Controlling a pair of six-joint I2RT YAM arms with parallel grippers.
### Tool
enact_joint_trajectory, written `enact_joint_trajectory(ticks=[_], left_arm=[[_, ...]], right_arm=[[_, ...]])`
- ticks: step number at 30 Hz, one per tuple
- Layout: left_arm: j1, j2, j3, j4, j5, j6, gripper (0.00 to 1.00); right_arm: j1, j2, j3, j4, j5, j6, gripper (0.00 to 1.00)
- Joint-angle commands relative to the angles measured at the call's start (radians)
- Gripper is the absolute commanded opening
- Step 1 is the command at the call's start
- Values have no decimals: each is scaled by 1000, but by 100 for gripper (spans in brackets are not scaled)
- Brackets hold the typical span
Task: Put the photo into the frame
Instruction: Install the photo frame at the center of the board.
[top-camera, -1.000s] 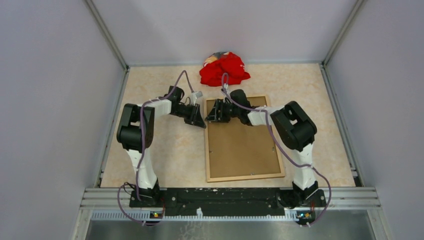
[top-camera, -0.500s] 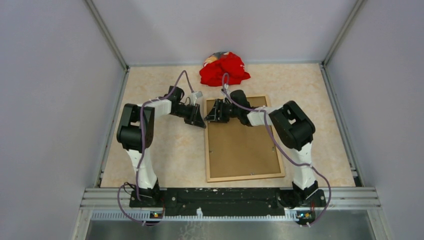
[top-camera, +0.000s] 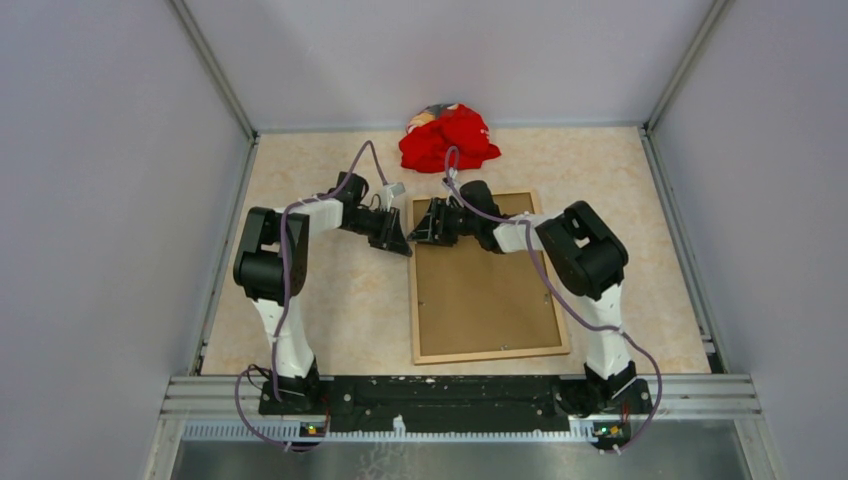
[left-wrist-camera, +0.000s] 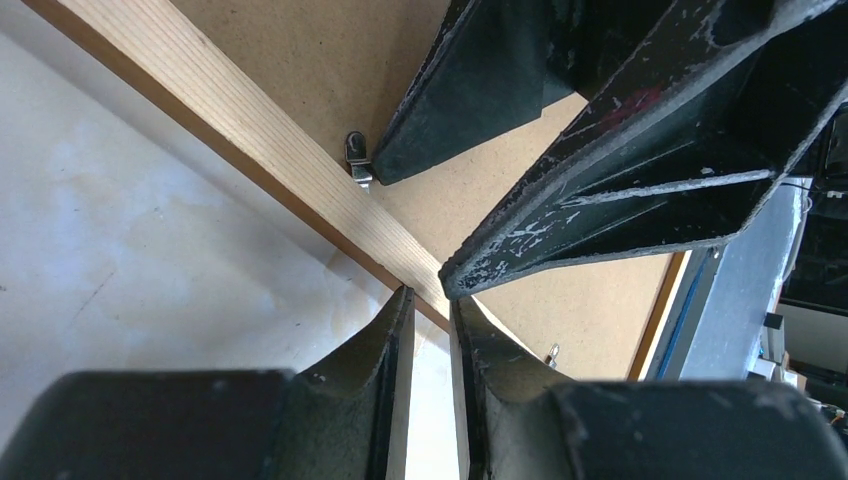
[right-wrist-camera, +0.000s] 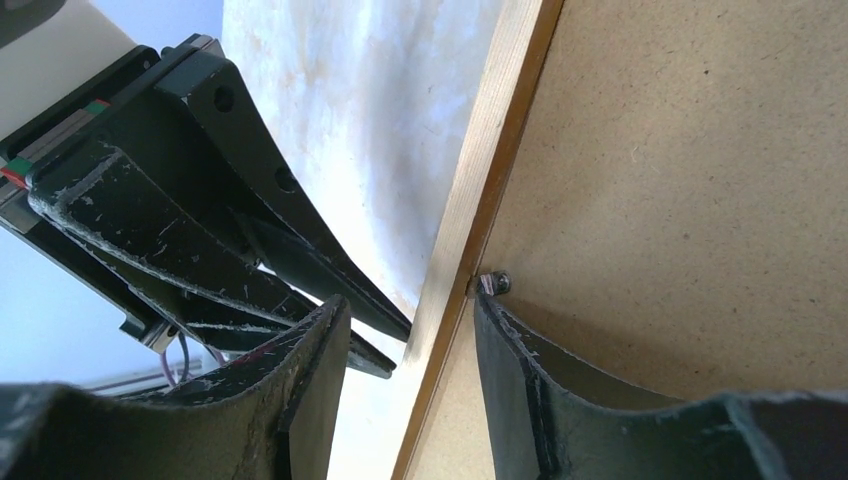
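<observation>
The frame (top-camera: 413, 300) lies back-side up on the table, its light wooden strips surrounding a plain brown backing board (top-camera: 485, 290). The photo is out of view. My right gripper (top-camera: 420, 228) is open and straddles the frame's left strip (right-wrist-camera: 490, 150) near the far corner. One fingertip (right-wrist-camera: 500, 330) rests on the board against a small metal clip (right-wrist-camera: 495, 283); the other hangs over the table outside the frame. My left gripper (left-wrist-camera: 430, 300) sits just outside that same strip (left-wrist-camera: 230, 110), pointing at it. Its jaws stand a narrow gap apart with nothing between them.
A crumpled red cloth (top-camera: 450, 140) lies at the table's far edge, just beyond the frame. Grey walls close in the table on the left, right and back. A second small clip (left-wrist-camera: 551, 353) sits further along the board.
The right arm's elbow has drifted slightly left. The frame, the board and the left arm have not moved.
</observation>
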Motion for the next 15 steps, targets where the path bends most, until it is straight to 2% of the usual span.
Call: enact_joint_trajectory(ticks=[1, 15], left_arm=[[-9, 12, 3, 7, 14, 20, 26], [-9, 12, 8, -2, 17, 20, 26]], right_arm=[[14, 44, 14, 23, 45, 7, 49], [22, 52, 3, 69, 68, 45, 48]])
